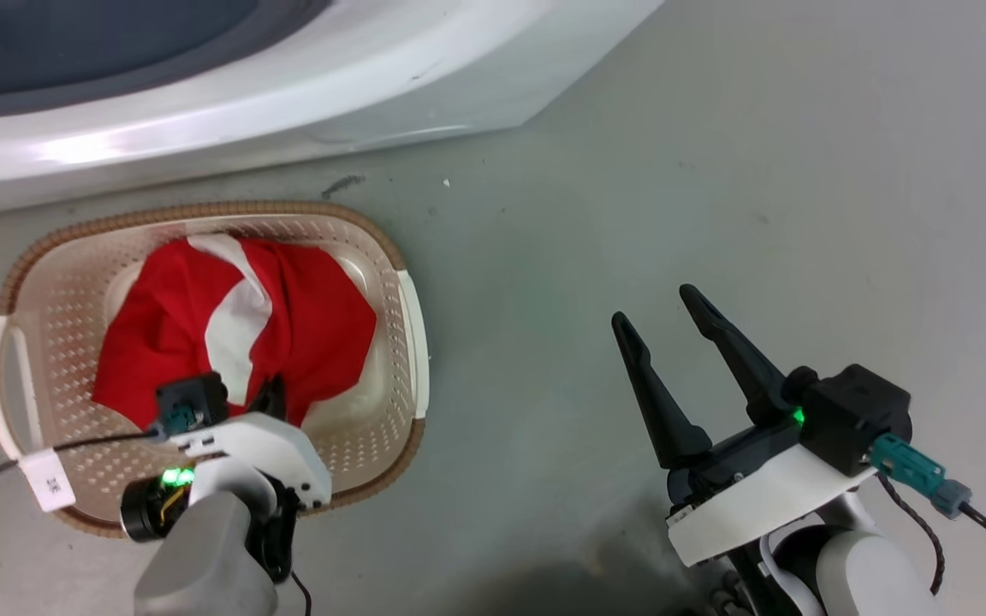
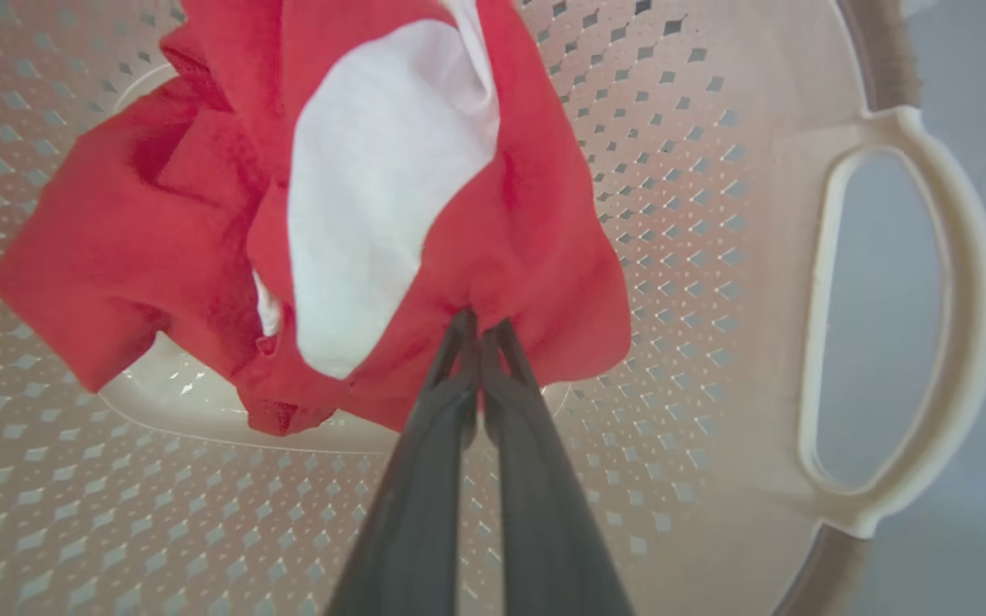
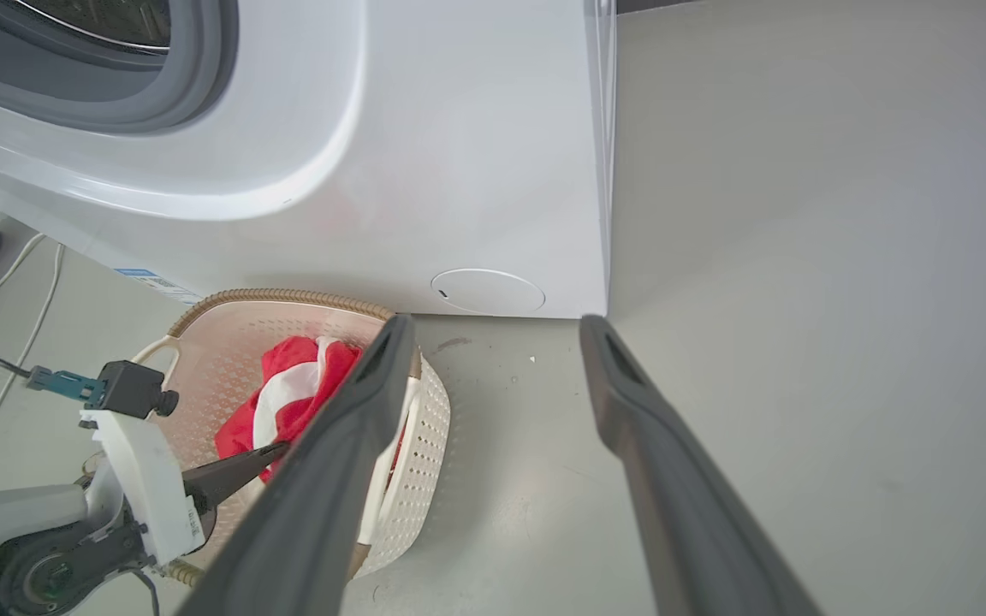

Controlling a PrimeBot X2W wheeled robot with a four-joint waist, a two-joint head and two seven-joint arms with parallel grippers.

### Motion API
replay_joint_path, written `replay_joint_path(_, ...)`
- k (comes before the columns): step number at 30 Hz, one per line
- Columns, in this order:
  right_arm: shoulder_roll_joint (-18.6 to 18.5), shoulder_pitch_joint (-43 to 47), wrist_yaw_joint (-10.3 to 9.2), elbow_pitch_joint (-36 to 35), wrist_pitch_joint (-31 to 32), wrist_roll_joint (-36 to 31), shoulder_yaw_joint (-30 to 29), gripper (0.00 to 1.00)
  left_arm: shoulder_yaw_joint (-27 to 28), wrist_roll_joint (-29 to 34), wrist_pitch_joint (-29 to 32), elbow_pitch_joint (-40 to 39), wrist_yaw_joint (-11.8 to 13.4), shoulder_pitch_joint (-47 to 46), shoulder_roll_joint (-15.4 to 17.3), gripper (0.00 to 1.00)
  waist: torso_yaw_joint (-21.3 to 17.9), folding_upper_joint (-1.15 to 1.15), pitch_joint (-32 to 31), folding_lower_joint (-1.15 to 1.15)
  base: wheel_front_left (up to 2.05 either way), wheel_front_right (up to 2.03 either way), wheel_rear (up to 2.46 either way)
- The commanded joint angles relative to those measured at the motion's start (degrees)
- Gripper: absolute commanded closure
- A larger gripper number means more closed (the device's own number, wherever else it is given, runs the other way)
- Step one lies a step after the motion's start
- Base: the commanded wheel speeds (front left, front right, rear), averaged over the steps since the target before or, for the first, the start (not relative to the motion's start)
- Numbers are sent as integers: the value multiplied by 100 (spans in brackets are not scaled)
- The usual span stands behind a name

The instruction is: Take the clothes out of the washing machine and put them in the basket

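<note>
As the clothes [image 1: 236,334] already lie in the basket [image 1: 56,342] in the head view, we judge the step in hand to be the release. The left gripper [image 1: 275,395] reaches into the near edge of the heap. The right gripper [image 1: 652,306] hovers over bare floor [image 1: 715,214], fingers apart and empty. The washing machine [image 1: 288,103] stands just behind the basket. Left wrist view: fingers together, pinching a red fold beside the white band [image 2: 373,197], low inside the basket. Next move, in our judgement: open, then lift straight out so no cloth snags. Right wrist view: only the machine's grey ring [image 3: 210,68] shows, so we cannot tell whether garments remain inside. Nothing blocks the way out.
</note>
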Motion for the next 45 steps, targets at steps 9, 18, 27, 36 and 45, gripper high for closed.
replay_joint_path(9,11,135,-3,296,81,-148,-190,0,421,223,-12,-368,-49,787,-263,0,495,0,-1523,-1,0,0,0)
replay_joint_path(18,10,579,-4,331,310,-292,-745,0,837,667,-14,-1371,-118,1623,-425,0,1113,0,-2900,-1,0,0,0)
replay_joint_path(27,11,832,-3,198,456,-445,-1175,0,1073,1143,-14,-2908,-146,1982,-367,0,1489,0,-3445,-1,0,0,0)
replay_joint_path(36,12,1117,-4,143,539,-449,-1523,0,941,1472,86,-4398,-72,2392,-228,0,1588,0,-3891,-1,0,0,0)
replay_joint_path(45,11,1497,-4,88,609,-454,-1683,0,727,1695,892,-5895,172,3281,-124,0,1465,0,-4342,-1,0,0,0)
